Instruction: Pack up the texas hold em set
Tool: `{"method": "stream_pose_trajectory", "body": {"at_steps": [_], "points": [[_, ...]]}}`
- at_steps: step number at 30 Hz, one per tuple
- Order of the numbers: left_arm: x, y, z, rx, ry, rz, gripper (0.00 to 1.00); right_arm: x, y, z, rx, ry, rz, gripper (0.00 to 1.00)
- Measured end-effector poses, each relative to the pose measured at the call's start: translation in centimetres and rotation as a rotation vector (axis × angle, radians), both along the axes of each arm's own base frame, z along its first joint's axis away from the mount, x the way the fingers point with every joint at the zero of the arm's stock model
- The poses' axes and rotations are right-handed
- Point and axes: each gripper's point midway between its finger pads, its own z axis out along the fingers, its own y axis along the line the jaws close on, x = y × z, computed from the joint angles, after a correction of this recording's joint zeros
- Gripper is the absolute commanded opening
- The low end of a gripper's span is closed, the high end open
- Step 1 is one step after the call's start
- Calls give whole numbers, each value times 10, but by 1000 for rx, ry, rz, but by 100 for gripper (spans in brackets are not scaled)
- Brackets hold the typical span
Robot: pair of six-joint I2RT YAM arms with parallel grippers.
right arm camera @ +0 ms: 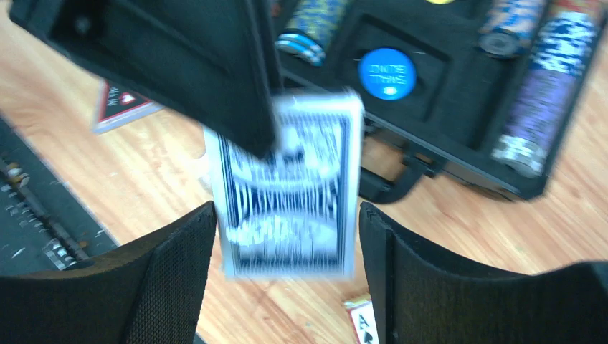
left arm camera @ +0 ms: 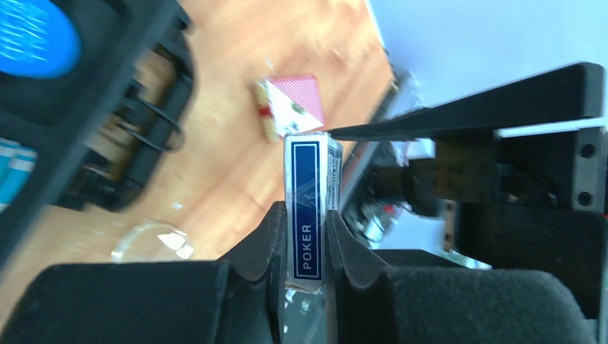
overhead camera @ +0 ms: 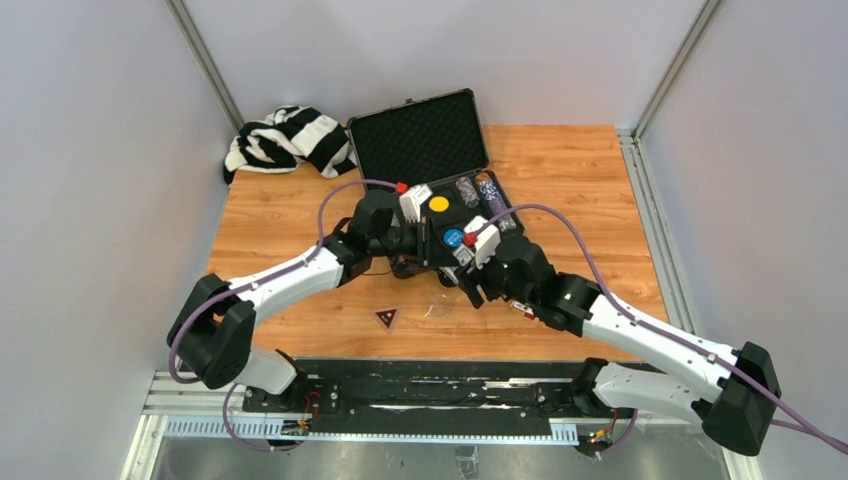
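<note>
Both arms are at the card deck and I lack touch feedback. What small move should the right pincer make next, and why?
Probably finish opening the right pincer and back it away from the card deck. The deck sits between its open fingers with gaps on both sides, while the left pincer is clamped on it.

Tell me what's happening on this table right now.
The left tool is shut on a blue POKER card deck, holding it above the table beside the open case. The right tool is open, straddling that deck. Chip stacks, a blue disc and a yellow disc already sit in the case.
</note>
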Motion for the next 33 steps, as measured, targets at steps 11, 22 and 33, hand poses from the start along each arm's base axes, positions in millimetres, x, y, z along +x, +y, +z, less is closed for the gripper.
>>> {"method": "stream_pose_trajectory", "body": {"at_steps": [11, 22, 33], "points": [[85, 36, 44, 76, -207, 373, 0, 36, -77, 18, 13, -194, -463, 80], [129, 75, 36, 102, -250, 677, 0, 60, -100, -5, 8, -173, -619, 73], [169, 102, 30, 86, -330, 929, 0, 68, -99, -23, -7, -120, -631, 68]]}}
